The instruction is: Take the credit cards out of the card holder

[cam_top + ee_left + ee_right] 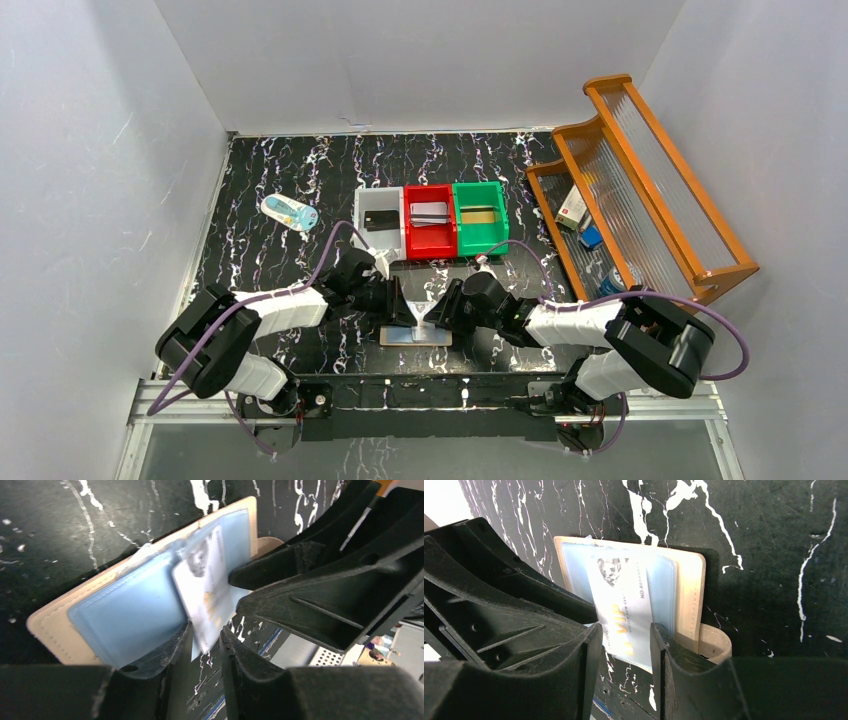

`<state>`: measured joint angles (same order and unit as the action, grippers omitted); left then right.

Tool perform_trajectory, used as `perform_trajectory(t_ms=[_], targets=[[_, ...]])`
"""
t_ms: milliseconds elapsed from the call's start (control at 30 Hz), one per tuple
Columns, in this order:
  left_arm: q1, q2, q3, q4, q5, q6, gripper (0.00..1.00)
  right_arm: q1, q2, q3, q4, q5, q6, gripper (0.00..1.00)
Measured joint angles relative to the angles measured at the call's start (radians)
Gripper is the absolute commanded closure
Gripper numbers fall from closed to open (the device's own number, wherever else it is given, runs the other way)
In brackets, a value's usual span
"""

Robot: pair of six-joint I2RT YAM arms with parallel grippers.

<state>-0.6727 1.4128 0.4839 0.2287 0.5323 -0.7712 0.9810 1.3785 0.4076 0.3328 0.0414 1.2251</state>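
The card holder (440, 338) lies open near the table's front edge, beige outside (50, 627) with pale blue pockets. A silvery credit card (205, 590) with gold lettering sticks out of a pocket and tilts upward (415, 320). My left gripper (205, 636) is slightly open around this card's protruding corner. My right gripper (624, 632) is open and straddles the card (624, 600). Its right finger (664, 640) rests on the holder's edge (689, 595) by the snap tab (716, 645). The two grippers meet tip to tip over the holder (402, 312) (432, 318).
White (372, 202), red (414, 240) and green (496, 232) bins stand behind, holding a black (380, 222), a silvery (428, 213) and a gold card (478, 215). A wooden rack (640, 170) is at the right. A flat blue-and-white pack lies at the left.
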Motion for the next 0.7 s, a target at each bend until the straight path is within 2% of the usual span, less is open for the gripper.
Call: perform_trajectory(t_ms=[167, 333, 567, 700], targets=[[0.0, -0.037, -0.003, -0.053, -0.053, -0.006, 0.66, 0.0, 0.004, 0.0, 0.007, -0.002, 0.002, 0.5], [0.0, -0.085, -0.002, -0.084, -0.085, -0.006, 0.67, -0.001, 0.008, 0.0, 0.012, -0.005, 0.002, 0.5], [0.0, -0.015, 0.007, -0.076, -0.07, -0.008, 0.74, -0.005, 0.019, 0.0, 0.031, -0.018, 0.002, 0.5], [0.0, 0.014, 0.01, -0.045, -0.047, -0.017, 0.83, -0.005, 0.024, 0.0, 0.038, -0.021, 0.003, 0.5]])
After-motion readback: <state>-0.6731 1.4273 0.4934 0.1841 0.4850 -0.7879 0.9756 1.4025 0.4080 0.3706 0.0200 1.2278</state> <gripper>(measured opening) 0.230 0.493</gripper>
